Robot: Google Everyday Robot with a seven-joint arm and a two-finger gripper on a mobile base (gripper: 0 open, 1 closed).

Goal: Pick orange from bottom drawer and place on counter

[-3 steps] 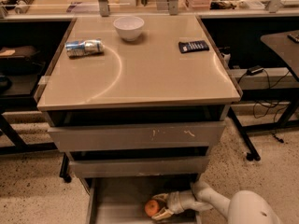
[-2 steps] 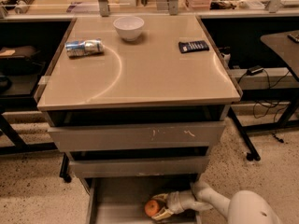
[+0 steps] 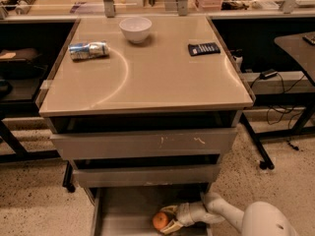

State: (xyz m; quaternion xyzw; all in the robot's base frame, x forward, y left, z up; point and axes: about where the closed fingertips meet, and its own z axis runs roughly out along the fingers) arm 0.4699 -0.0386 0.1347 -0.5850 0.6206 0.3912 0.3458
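Observation:
The orange (image 3: 159, 221) lies on the grey floor of the open bottom drawer (image 3: 123, 213), towards its front right. My gripper (image 3: 167, 220) reaches into the drawer from the right. Its yellowish fingers (image 3: 172, 226) sit above and below the orange and close against it. The white arm (image 3: 224, 211) runs off to the lower right. The tan counter (image 3: 162, 77) tops the cabinet above the drawers.
On the counter are a white bowl (image 3: 135, 29) at the back, a crushed can (image 3: 88, 50) on its side at the left and a dark flat device (image 3: 204, 48) at the right. Two wider drawers (image 3: 142, 142) overhang the bottom one. Desks and cables flank the cabinet.

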